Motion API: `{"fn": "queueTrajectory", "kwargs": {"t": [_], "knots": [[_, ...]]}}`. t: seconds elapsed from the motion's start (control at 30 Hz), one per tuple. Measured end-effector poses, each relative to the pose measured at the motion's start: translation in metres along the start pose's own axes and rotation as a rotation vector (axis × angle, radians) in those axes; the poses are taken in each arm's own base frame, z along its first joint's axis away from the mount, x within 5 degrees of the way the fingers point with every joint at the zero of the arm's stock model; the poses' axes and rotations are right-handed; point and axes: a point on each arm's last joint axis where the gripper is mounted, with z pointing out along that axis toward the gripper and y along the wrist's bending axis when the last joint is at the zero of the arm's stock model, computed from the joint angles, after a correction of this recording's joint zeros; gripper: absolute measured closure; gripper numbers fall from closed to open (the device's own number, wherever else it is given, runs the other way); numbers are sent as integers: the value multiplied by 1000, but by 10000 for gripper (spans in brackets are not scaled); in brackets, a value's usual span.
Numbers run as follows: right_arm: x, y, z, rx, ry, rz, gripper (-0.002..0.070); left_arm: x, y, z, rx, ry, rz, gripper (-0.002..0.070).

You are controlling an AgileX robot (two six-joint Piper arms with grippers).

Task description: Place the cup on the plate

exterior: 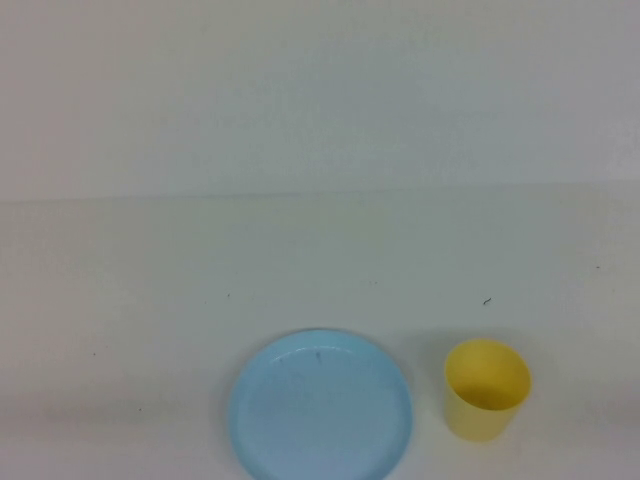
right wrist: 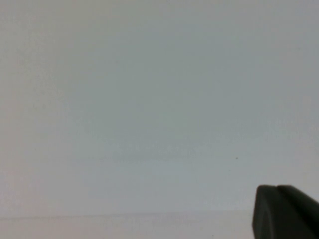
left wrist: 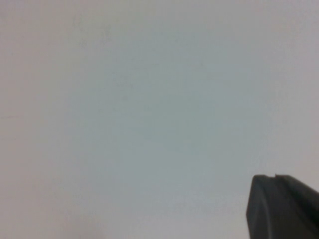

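Note:
The yellow cup [exterior: 486, 388] stands upright and empty on the white table near the front edge, right of centre. The light blue plate [exterior: 321, 406] lies flat just to its left, a small gap apart, with nothing on it. Neither arm shows in the high view. My left gripper [left wrist: 275, 177] shows only in the left wrist view as dark fingertips pressed together in front of the bare wall, shut and empty. My right gripper [right wrist: 276, 188] looks the same in the right wrist view, shut and empty. Neither wrist view shows the cup or the plate.
The white table [exterior: 320, 270] runs back to a pale wall. A few small dark specks [exterior: 487, 301] lie on the table behind the cup.

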Motion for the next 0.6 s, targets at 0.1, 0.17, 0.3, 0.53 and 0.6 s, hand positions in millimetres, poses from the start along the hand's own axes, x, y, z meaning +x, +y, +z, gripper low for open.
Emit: {"fn": "queueTrajectory", "kwargs": {"t": [0.1,0.17,0.3,0.53,0.6], "knots": [[0,0,0,0,0,-2,675,2,0,0,1,27,-132,673],[0,0,0,0,0,-2,675,5,-1,0,-1,58,-251,673],[-1,0,0,1,11,2,675,-2,-1,1,2,43,-502,673],[-41,0,-5,8,93,21,675,-51,-5,5,116,67,-364,673],[-55,0,-8,11,119,19,675,-62,0,8,87,125,-302,673]]}}
